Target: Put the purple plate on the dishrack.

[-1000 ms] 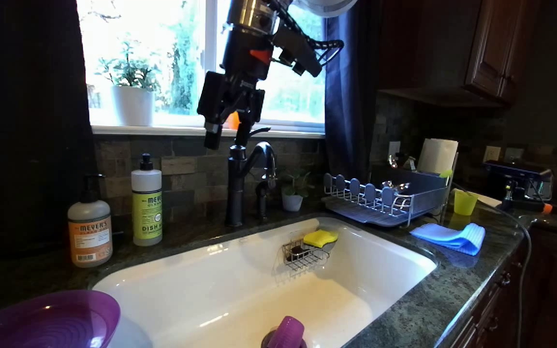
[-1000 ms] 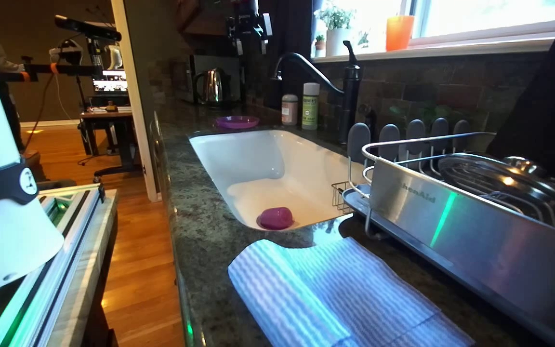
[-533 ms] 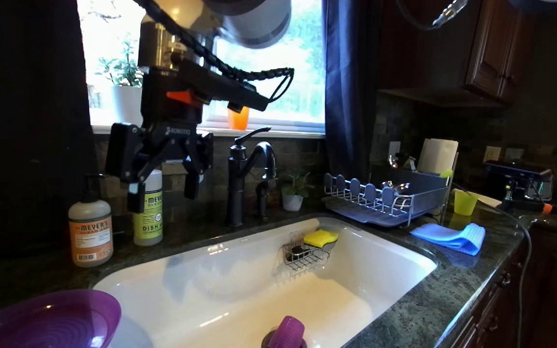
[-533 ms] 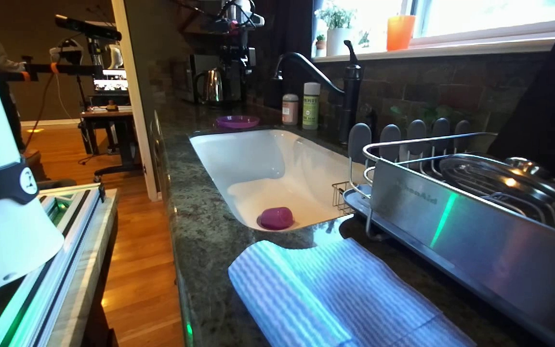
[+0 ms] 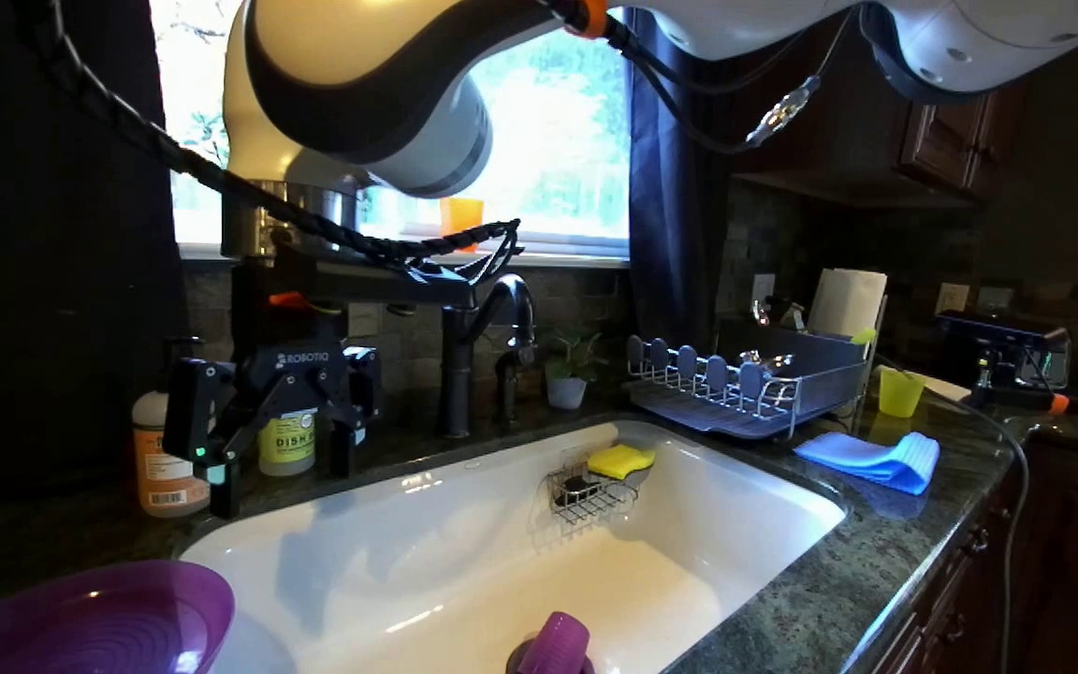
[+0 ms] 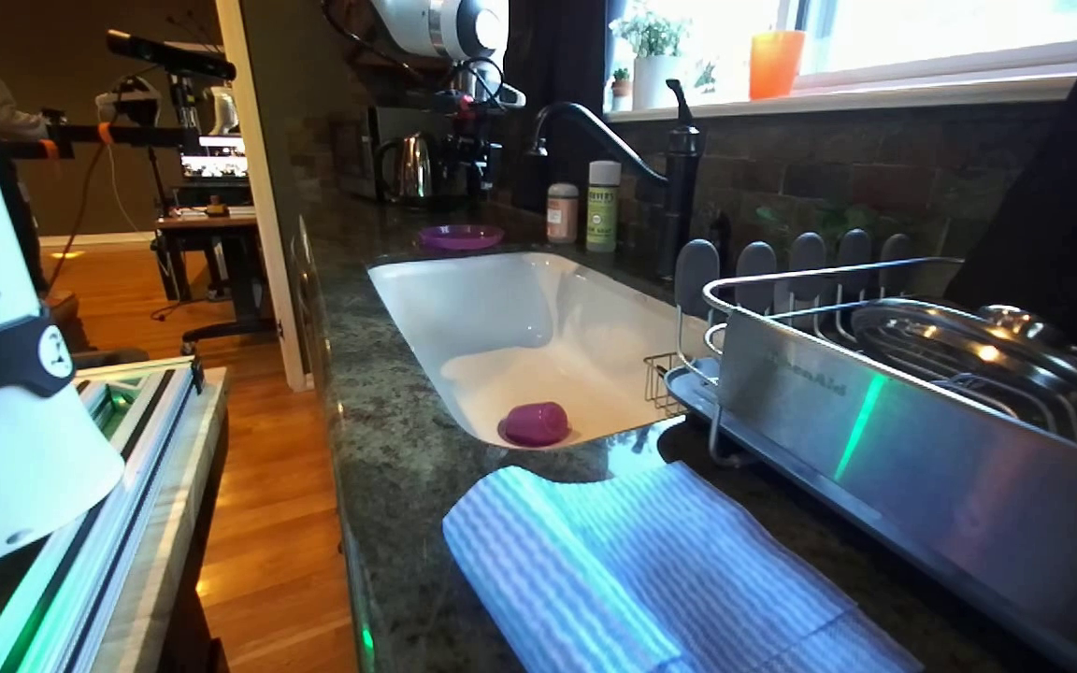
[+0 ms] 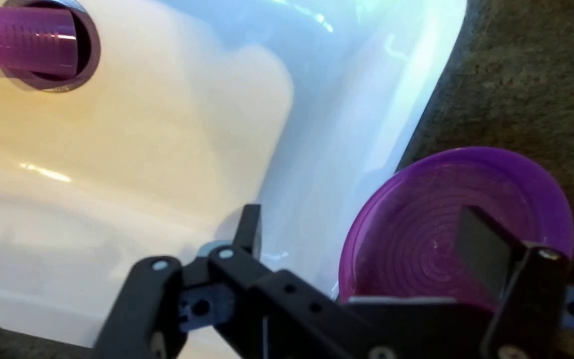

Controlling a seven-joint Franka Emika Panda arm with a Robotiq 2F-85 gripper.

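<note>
The gripper (image 5: 283, 479) is held in the air at the end of the sink (image 5: 380, 552), near the plate (image 7: 411, 234) but apart from it. Its fingers (image 7: 484, 252) are spread wide — in the wrist view, one is seen against the plate, the other against the white of the sink. The plate is set on the dark surface (image 5: 885, 562) beside the sink, and the sink's edge is overlapped by its rim as seen from the wrist. The rack (image 5: 829, 388) is placed at the opposite end of the sink, well apart from the plate; a metal lid (image 6: 959, 336) is held in it, as shown in an exterior view. A purple cup (image 7: 28, 40) is laid on its side at the drain (image 7: 92, 47). A yellow sponge (image 5: 620, 461) is seen at the caddy (image 5: 586, 510) on the sink's wall. The faucet (image 5: 457, 374) is flanked by two bottles (image 5: 286, 447) on one side and a plant (image 5: 565, 388) on the other. Near the rack, a blue cloth (image 6: 669, 570) is laid on the surface — it is seen in both exterior views — and a lime cup (image 5: 901, 393) is stood close by.
</note>
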